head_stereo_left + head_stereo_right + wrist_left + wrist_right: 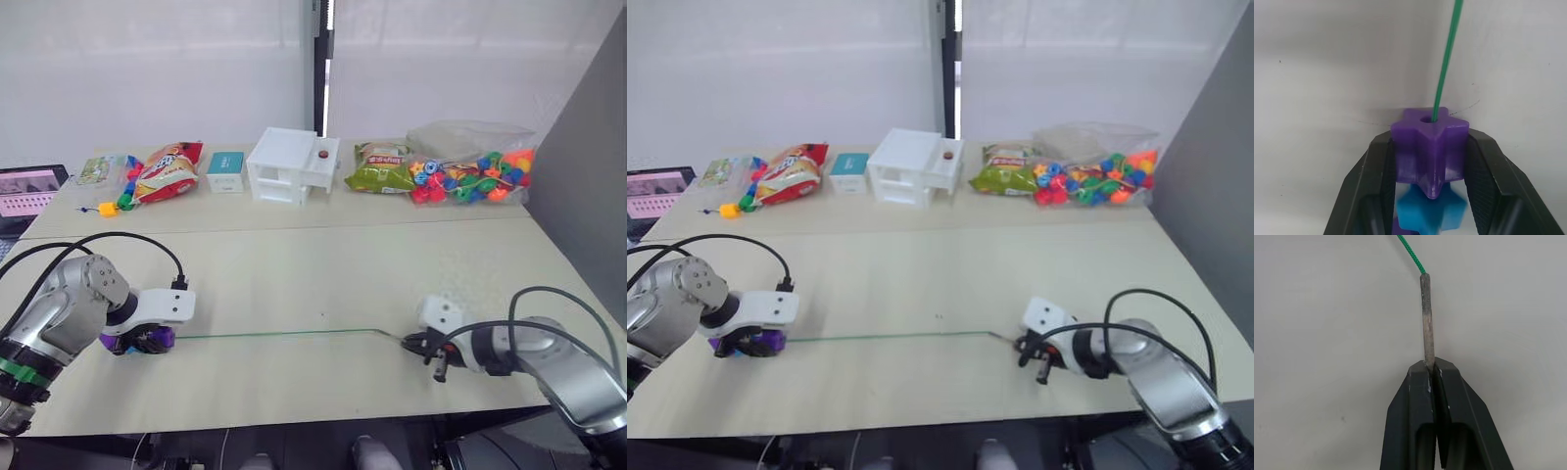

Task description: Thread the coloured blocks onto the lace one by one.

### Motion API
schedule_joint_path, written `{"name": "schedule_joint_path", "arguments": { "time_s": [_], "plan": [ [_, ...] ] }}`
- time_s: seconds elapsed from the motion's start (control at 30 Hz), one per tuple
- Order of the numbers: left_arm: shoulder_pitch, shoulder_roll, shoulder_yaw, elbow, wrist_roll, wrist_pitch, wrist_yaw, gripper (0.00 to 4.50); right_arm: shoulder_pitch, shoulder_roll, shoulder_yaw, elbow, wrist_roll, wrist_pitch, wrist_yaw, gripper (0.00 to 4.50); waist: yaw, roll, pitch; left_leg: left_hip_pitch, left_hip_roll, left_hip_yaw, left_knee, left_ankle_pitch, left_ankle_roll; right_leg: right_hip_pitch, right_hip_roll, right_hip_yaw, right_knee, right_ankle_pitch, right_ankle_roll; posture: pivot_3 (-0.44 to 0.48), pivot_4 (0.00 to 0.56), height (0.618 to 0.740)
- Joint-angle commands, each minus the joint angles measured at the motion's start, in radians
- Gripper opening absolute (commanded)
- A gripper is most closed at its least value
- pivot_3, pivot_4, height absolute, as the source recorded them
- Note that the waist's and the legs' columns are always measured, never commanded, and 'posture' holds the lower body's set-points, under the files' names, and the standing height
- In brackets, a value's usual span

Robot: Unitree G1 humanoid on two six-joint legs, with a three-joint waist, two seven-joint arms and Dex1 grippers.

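Pale beige worktop (pixel 294 264), two slabs butted together with a seam running across, white curtain-ish wall behind and a dark gap in the middle of it. Grey panel along the right edge.

Back row, left to right: a screen (pixel 29 191) showing pinkish stuff at the far left corner, a clear packet (pixel 103 169), a short string of threaded blocks (pixel 116 204) beside it, a red-orange snack bag (pixel 168 171), a small teal-and-white box (pixel 226 170), a white drawer unit (pixel 291 164) with a red dot on top, a green snack bag (pixel 380 167), then a clear bag of coloured blocks (pixel 472 174). Nothing sitting in the open middle stretch, so a clear run between the arms. Print on the bags too small to read.

Left tool (pixel 1430 161) clamped on a purple star block (pixel 1430 147), a blue star block (pixel 1432 213) stacked right behind it between the same fingers. Lace (pixel 284 334) coming out of the purple block's hole and stretched taut straight across the front of the worktop. Right tool (pixel 1432 369) pressed together on the stiff dark tip (pixel 1426 318) of the lace.
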Motion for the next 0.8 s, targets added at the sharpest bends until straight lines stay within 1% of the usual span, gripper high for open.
{"name": "schedule_joint_path", "arguments": {
  "time_s": [0.03,0.27,0.47,0.63,0.8],
  "plan": [
    [0.036,0.009,-0.030,0.073,0.038,-0.030,0.019,1.40,0.024,-0.015,-0.033,-0.006,0.009,-0.018,0.000,0.00,-0.007,0.001,0.000,0.000,0.000,0.001,0.000,0.000,0.000,0.000,0.000,0.000,0.000,0.000,0.000,0.000,0.150,0.740],
    [0.022,0.018,-0.017,0.141,0.057,-0.105,0.058,1.40,0.044,-0.012,-0.028,-0.014,0.009,-0.021,-0.016,0.00,-0.008,0.004,-0.002,0.002,0.000,0.001,0.000,0.000,0.000,0.002,0.000,0.001,0.001,-0.002,0.000,0.000,0.150,0.740],
    [0.018,0.035,-0.006,0.178,0.063,-0.151,0.066,1.40,0.057,-0.040,-0.026,0.026,-0.015,-0.034,-0.021,0.00,-0.008,0.005,-0.003,0.003,0.000,0.001,0.000,0.000,0.000,0.002,0.001,0.001,0.001,-0.002,0.000,0.000,0.150,0.740],
    [0.008,0.033,-0.007,0.201,0.070,-0.165,0.078,1.40,0.059,-0.045,-0.028,0.033,-0.010,-0.036,-0.026,0.00,-0.007,0.005,-0.003,0.004,0.000,0.001,0.000,0.000,0.000,0.003,0.001,0.001,0.001,-0.002,0.000,0.000,0.150,0.740],
    [-0.025,0.008,-0.011,0.237,0.086,-0.174,0.113,1.40,0.029,-0.020,-0.002,0.035,-0.013,-0.031,-0.039,0.00,-0.007,0.005,-0.003,0.005,0.000,0.001,0.000,0.000,0.000,0.003,0.001,0.001,0.001,-0.002,0.000,0.000,0.150,0.740]
  ]
}}
